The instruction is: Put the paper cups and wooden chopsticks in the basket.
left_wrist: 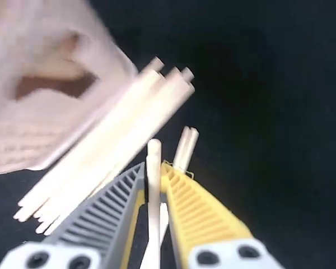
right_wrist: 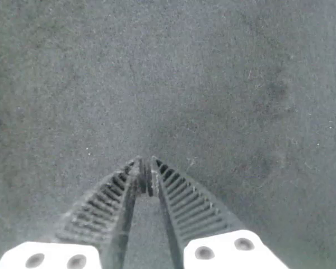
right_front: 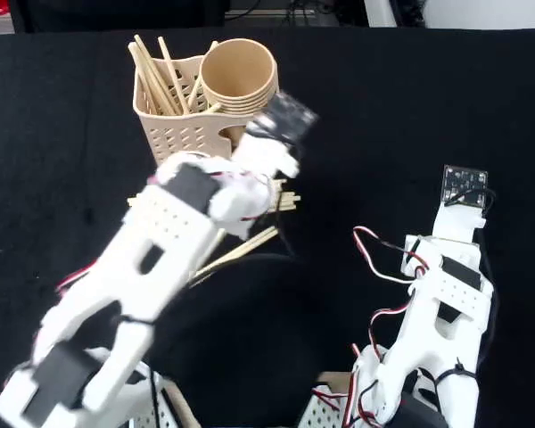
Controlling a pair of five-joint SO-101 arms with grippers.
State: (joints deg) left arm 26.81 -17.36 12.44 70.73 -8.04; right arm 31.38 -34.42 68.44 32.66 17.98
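A beige perforated basket (right_front: 183, 129) stands at the back of the black table. It holds stacked paper cups (right_front: 239, 76) and several wooden chopsticks (right_front: 159, 76). My left arm (right_front: 160, 259) stretches up to the basket's front. Its gripper (left_wrist: 154, 168) is shut on one wooden chopstick (left_wrist: 153, 190). Just past the fingertips lies a bundle of loose chopsticks (left_wrist: 117, 137), next to the basket (left_wrist: 39, 112). More chopsticks (right_front: 250, 245) stick out from under the arm on the table. My right gripper (right_wrist: 145, 171) is shut, holds nothing and hangs over bare black cloth.
My right arm (right_front: 450, 276) stands at the right of the table, well away from the basket. Red and white cables (right_front: 379, 259) loop beside it. Black cloth (right_front: 383, 116) covers the table between the arms and to the right of the basket.
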